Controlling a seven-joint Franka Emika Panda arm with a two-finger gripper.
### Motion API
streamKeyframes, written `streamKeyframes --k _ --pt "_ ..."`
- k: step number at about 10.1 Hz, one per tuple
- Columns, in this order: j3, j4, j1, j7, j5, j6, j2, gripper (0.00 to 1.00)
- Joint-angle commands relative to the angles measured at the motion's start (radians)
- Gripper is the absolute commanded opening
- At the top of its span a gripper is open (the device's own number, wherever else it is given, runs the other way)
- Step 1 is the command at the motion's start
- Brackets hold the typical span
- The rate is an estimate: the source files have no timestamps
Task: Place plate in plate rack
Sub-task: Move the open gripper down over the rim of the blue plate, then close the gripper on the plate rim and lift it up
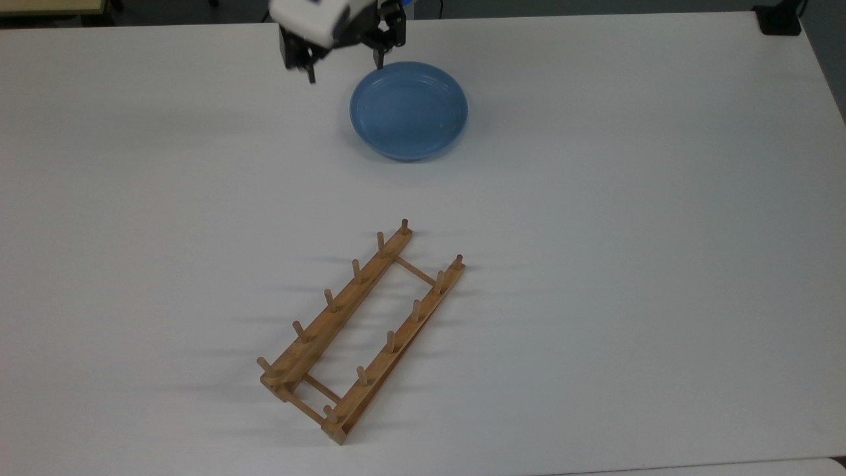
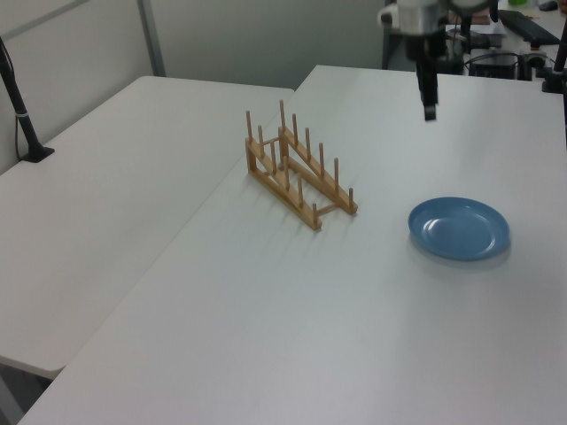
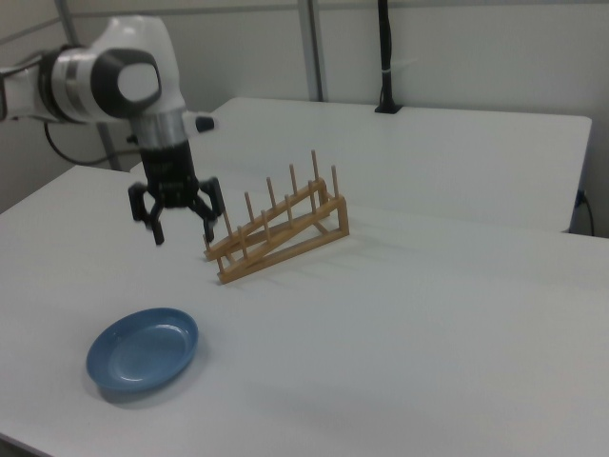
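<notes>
— Where is the plate (image 1: pixel 408 110)?

— Flat on the white table (image 1: pixel 634 218), well apart from the rack (image 1: pixel 360 330). In the top view it lies above the rack's upper end; in the right view it sits to the rack's lower left.

— And the gripper (image 3: pixel 183 231)?

— Raised above the table near the plate, holding nothing, with its two fingers spread wide and pointing down. In the top view it hangs at the plate's upper-left rim; in the left view (image 2: pixel 430 106) it is above the plate, away from the rack.

— The rack itself?

— It stands on the table with its pegs upright and nothing between them.
</notes>
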State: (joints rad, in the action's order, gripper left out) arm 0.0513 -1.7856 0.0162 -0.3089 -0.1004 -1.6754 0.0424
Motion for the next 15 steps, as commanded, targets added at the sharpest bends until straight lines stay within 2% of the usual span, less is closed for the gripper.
streamKeyframes --k 1,2,3,4,6,7,8,9,11,12,15 --pt "-0.001 -0.115 -0.001 -0.246 -0.01 -0.021 0.065 0.83" --pt "-0.001 -0.136 0.007 -0.249 -0.057 -0.05 0.112 0.66" --pt "0.001 -0.149 0.01 -0.246 -0.071 -0.076 0.157 0.57" --pt "0.004 -0.149 0.011 -0.234 -0.085 -0.096 0.2 0.56" --pt "0.005 -0.147 0.039 -0.178 -0.104 -0.113 0.253 0.49" --pt "0.005 -0.147 0.045 -0.168 -0.11 -0.116 0.264 0.38" --pt "0.005 -0.143 0.045 -0.167 -0.111 -0.115 0.264 0.18" --pt "0.005 -0.137 0.042 -0.167 -0.11 -0.107 0.263 0.03" --pt "0.005 -0.117 0.041 -0.165 -0.11 -0.103 0.257 0.0" --pt "0.005 -0.062 0.036 -0.164 -0.102 -0.075 0.255 0.0" --pt "-0.001 0.217 0.033 -0.122 -0.078 0.058 0.246 0.0"
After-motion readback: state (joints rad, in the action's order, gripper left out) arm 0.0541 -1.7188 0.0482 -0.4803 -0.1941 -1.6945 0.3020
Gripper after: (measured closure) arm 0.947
